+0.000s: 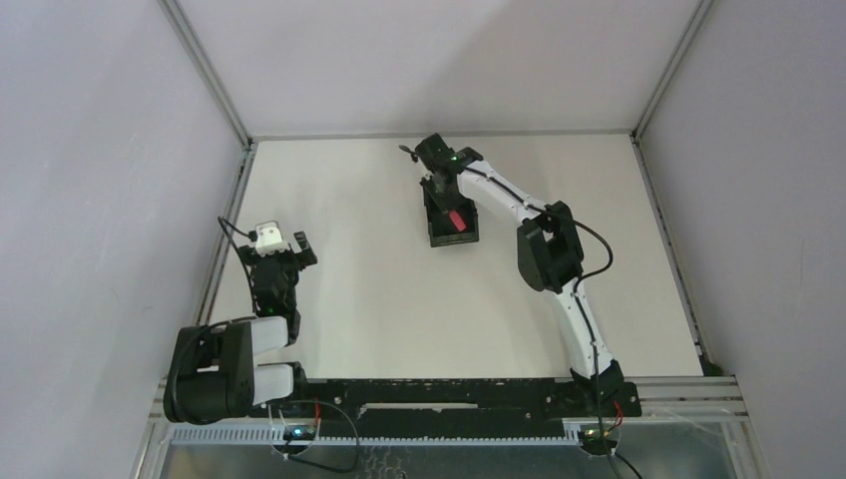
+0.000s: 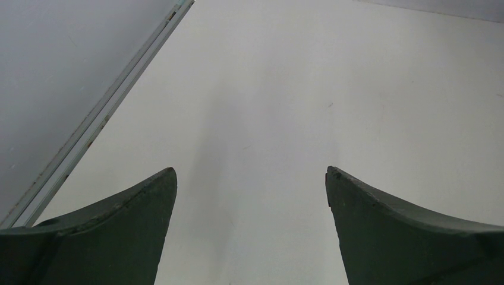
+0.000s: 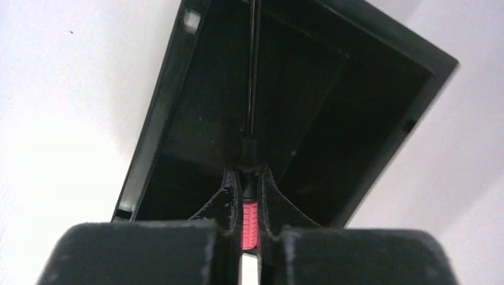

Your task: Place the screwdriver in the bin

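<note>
Right hand: the right gripper (image 3: 249, 178) has its two fingers (image 3: 226, 199) pressed in tight on the red handle of the screwdriver (image 3: 250, 222). It is pinching it from both sides.
Screwdriver: it sits between the right fingers, over the open top of the bin (image 3: 156, 119). The red handle is by the fingers. The thin black shaft sticks out in front and points into the dark inside of the bin. From the top camera the red handle (image 1: 457, 221) shows inside the outline of the bin. I cannot tell if the tip touches the bottom.
Bin: the bin (image 1: 436, 238) is small, black and shaped like a box. It stands on the table (image 1: 379, 299), far from the arm bases and near the middle. It sits flat with its open side up.
Right arm: it stretches far out over the table, and the right gripper (image 1: 441, 186) hangs over the far end of the bin.
Left hand: the left gripper (image 2: 251, 172) is spread wide, with nothing between its fingers (image 2: 142, 202). Only bare table shows under it.
Left arm: it is folded up near the left edge of the table. The left gripper (image 1: 289, 251) is well apart from the bin.
</note>
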Tool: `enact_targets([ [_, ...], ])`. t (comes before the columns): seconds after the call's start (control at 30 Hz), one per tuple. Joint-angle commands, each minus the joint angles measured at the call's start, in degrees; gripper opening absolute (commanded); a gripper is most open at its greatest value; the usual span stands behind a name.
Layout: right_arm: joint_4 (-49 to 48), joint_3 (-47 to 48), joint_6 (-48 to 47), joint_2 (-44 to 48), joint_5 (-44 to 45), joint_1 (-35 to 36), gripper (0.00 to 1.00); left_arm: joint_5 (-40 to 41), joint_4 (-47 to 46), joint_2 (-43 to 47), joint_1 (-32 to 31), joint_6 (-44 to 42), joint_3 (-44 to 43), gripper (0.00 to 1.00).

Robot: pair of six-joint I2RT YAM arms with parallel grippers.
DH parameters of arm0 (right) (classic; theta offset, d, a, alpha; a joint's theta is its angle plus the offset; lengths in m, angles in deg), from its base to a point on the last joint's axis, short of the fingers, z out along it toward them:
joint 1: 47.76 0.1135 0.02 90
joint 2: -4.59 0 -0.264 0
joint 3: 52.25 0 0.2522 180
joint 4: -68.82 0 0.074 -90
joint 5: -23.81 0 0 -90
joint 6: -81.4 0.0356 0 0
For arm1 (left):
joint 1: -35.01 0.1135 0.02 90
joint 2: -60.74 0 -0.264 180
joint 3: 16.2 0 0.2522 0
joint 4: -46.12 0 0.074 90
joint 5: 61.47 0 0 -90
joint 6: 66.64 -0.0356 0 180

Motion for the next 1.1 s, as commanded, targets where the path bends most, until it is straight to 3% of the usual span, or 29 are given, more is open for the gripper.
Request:
enact_targets([
  [0.0,-3.33,-1.08,-0.41,0.49,1.44,0.85,0.18,0.23,-2.3,-0.06,-0.38,-0.98,-3.03,1.0],
  [0.1,-3.45,-1.09,0.52,1.06,1.57,0.94,0.38,0.27,-2.3,-0.02,-0.41,-0.99,-3.03,1.0],
  [0.17,-3.64,-1.04,1.05,1.91,1.11,1.03,0.42,0.24,-2.3,-0.06,-0.39,-0.98,-3.03,1.0],
  [0.5,-6.38,-3.27,4.18,13.86,1.42,1.12,0.47,0.25,-2.3,-0.06,-0.37,-0.97,-3.09,1.0],
  [0.53,-7.41,-4.71,4.47,15.81,1.94,1.12,0.55,0.22,-2.3,-0.06,-0.34,-0.99,-3.05,1.0],
  [0.6,-10.44,-8.71,5.02,20.63,3.16,1.05,0.96,0.26,-2.3,-0.05,-0.33,-0.96,-3.03,1.0],
  [0.63,-12.5,-11.9,4.89,23.05,2.62,0.99,0.99,0.27,-2.3,-0.06,-0.35,-0.97,-3.08,1.0],
  [1.07,-38.12,-54.76,9.14,60.16,-3.08,-3.16,1.0,0.24,-2.3,-0.06,-0.36,-0.99,-3.02,1.0],
])
